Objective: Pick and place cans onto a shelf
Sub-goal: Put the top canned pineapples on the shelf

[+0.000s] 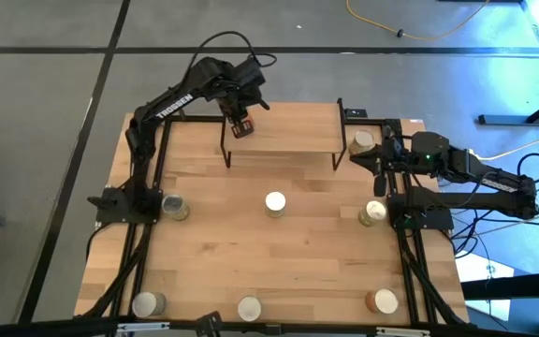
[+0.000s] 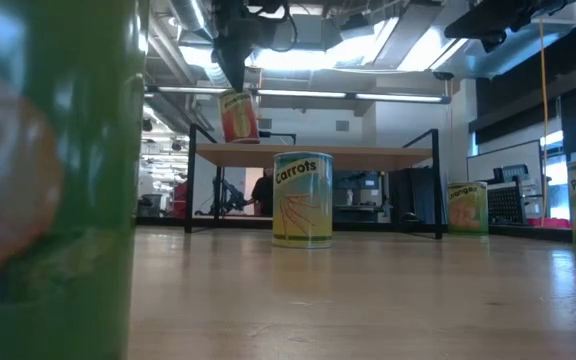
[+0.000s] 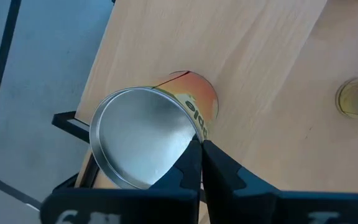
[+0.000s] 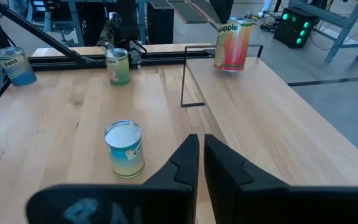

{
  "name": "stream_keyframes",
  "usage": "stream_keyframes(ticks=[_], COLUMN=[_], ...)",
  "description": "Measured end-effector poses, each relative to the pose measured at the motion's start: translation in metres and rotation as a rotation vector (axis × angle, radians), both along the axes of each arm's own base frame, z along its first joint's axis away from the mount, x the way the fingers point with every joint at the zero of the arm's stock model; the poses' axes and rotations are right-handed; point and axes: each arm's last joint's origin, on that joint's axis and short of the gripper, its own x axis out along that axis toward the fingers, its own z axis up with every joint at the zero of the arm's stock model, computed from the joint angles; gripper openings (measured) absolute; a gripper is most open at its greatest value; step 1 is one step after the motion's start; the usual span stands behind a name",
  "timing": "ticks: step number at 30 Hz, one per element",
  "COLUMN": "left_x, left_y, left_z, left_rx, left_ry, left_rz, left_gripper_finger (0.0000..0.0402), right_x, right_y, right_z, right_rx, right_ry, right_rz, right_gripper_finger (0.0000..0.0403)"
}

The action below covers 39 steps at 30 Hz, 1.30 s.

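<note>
My left gripper (image 1: 241,119) hangs over the left end of the shelf (image 1: 293,136), shut on an orange-red can (image 1: 243,128). The low view shows this can (image 2: 238,116) tilted, just above the light wood top board (image 2: 368,152). My right gripper (image 4: 201,155) waits at the table's right side beside the shelf's right end, fingers together, nothing between them. Further cans stand upright on the table: a "Carrots" can (image 1: 275,202) in the middle, one at the left (image 1: 174,207), one at the right (image 1: 372,212). My left gripper pinches the can's top rim (image 3: 190,134) between its two fingers (image 3: 219,174), at one spot on the edge of the silvery lid. The fingers come steeply from above. The can hangs below them, tilted, a little clear of the shelf's top board (image 3: 247,62).
Three more cans stand along the near edge (image 1: 148,303), (image 1: 249,307), (image 1: 382,300), and one beside the shelf's right end (image 1: 362,140). The shelf's thin black legs (image 1: 227,154) stand on the table. The top board's middle and right part lie bare.
</note>
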Motion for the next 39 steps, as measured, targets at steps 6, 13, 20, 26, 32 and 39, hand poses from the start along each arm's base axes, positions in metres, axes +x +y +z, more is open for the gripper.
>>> stream_keyframes(ticks=[6,13,20,26,32,39], left_x=[0.002,0.002,0.002,0.003,0.004,0.004], left_y=[0.001,0.001,0.001,0.001,0.001,0.0], left_z=[-0.012,-0.015,-0.015,-0.014,-0.013,-0.013], left_rx=[-0.024,-0.026,-0.013,0.008,0.019,0.04], left_ry=[0.044,0.051,0.057,0.058,0.051,0.06], left_rz=[0.0,0.0,0.006,0.009,0.011,0.013], left_gripper_finger=[0.0,0.0,0.0003,0.0023,0.0043,0.0049], right_x=[0.0,0.0,0.0,0.0,0.0,0.0], right_y=[0.0,0.0,0.0,0.0,0.0,0.0], right_z=[0.0,0.0,0.0,0.0,0.0,0.0], right_rx=[-0.001,-0.001,-0.001,-0.001,-0.002,0.002], right_ry=[0.0,0.0,0.0,0.0,0.0,-0.001], right_rz=[0.0,0.001,0.001,0.001,0.001,0.0], right_gripper_finger=[0.0029,0.0029,0.0029,0.0029,0.0029,0.0029])
